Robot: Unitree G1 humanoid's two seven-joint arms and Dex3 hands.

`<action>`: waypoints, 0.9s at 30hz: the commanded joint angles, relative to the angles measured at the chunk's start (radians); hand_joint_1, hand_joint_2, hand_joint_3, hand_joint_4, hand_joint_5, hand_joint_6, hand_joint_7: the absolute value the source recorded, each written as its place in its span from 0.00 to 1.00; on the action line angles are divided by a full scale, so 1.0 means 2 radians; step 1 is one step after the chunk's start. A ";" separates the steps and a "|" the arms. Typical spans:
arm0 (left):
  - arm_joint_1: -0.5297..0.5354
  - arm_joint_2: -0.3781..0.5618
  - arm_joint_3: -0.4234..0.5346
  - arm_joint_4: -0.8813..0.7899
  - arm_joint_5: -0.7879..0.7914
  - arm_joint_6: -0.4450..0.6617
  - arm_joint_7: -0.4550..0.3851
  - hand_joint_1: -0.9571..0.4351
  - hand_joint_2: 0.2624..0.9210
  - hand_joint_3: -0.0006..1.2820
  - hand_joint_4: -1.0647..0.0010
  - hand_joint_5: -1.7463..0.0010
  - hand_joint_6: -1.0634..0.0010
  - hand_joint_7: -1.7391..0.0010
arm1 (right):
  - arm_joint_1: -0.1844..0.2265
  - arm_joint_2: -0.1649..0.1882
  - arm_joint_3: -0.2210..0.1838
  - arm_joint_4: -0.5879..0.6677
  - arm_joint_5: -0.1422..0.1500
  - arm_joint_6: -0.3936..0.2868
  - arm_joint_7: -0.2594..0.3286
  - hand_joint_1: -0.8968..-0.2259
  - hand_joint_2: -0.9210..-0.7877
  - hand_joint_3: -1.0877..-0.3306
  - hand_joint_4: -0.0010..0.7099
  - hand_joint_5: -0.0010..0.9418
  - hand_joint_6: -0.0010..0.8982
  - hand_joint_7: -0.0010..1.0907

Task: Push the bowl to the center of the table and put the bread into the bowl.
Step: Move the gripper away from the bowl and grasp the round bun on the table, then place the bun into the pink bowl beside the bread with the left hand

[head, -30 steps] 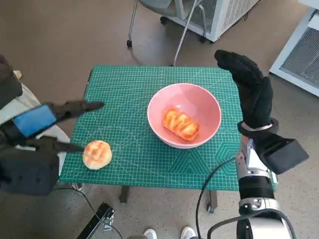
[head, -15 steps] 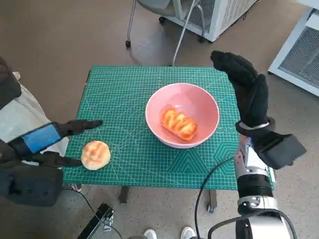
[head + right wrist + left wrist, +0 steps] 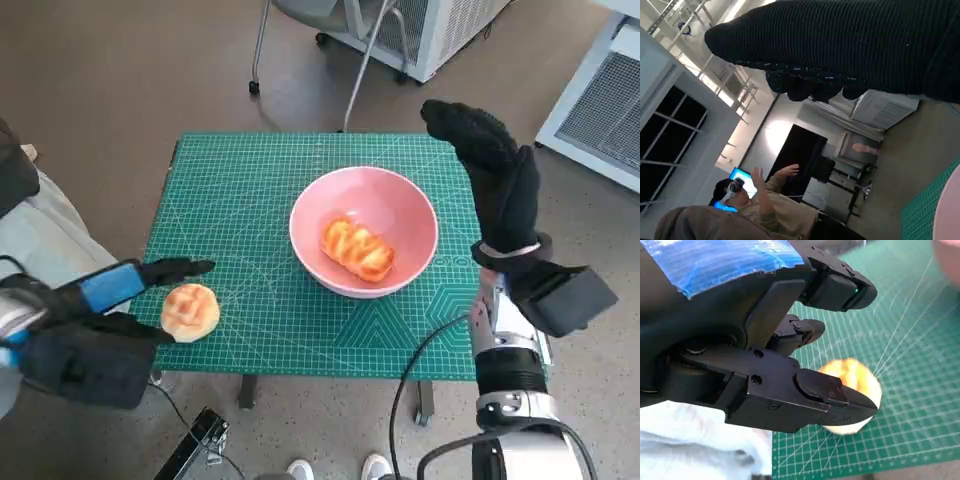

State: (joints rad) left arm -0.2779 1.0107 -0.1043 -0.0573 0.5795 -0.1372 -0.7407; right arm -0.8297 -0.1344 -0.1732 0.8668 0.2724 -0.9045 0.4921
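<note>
I count one pink bowl (image 3: 364,231) near the middle of the green mat (image 3: 250,190), and two pieces of bread: a long glazed roll (image 3: 357,249) already lying inside the bowl, and one round bun (image 3: 190,311) at the mat's near left corner. My left hand (image 3: 95,325) has its fingers apart on either side of the bun, holding nothing. My right hand (image 3: 492,180) stands flat and spread high above the mat's right edge, empty
</note>
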 commanded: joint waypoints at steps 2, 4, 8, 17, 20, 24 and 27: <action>-0.020 -0.018 -0.039 0.048 0.034 -0.007 0.015 0.72 0.91 0.00 0.81 1.00 0.66 1.00 | 0.004 0.000 -0.001 0.001 0.002 0.008 0.005 0.55 0.00 0.53 0.61 0.02 0.06 0.77; -0.026 -0.025 -0.053 0.064 0.046 -0.003 0.015 0.72 0.91 0.01 0.81 1.00 0.65 1.00 | 0.005 0.000 -0.002 -0.001 0.002 0.009 0.006 0.55 0.00 0.52 0.61 0.02 0.05 0.77; -0.039 -0.040 -0.075 0.094 0.062 0.003 0.013 0.75 0.92 0.01 0.79 0.99 0.64 0.99 | 0.005 -0.002 -0.002 -0.002 0.003 0.010 0.006 0.55 0.00 0.52 0.61 0.02 0.05 0.77; -0.063 -0.044 -0.110 0.159 0.087 -0.050 0.053 0.70 0.98 0.06 0.48 0.93 0.45 0.69 | 0.008 -0.004 -0.003 -0.008 -0.001 0.010 0.001 0.55 0.00 0.52 0.61 0.02 0.05 0.77; -0.072 -0.044 -0.110 0.171 0.083 -0.063 0.062 0.52 0.99 0.14 0.51 0.73 0.50 0.35 | 0.009 -0.003 -0.004 -0.008 0.000 0.010 0.001 0.55 0.00 0.52 0.61 0.02 0.05 0.77; -0.081 -0.043 -0.108 0.184 0.081 -0.074 0.073 0.65 1.00 0.16 0.60 0.34 0.47 0.25 | 0.010 -0.003 -0.005 -0.007 0.000 0.009 0.000 0.55 0.00 0.52 0.61 0.02 0.05 0.77; -0.088 -0.044 -0.103 0.192 0.078 -0.076 0.081 0.68 1.00 0.15 0.59 0.25 0.44 0.28 | 0.011 -0.002 -0.005 -0.008 -0.003 0.007 -0.003 0.55 0.00 0.52 0.61 0.02 0.05 0.77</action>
State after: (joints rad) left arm -0.4481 0.9251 -0.3072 0.3031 0.7439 -0.2783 -0.5837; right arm -0.8297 -0.1396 -0.1801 0.8465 0.2717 -0.8957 0.4917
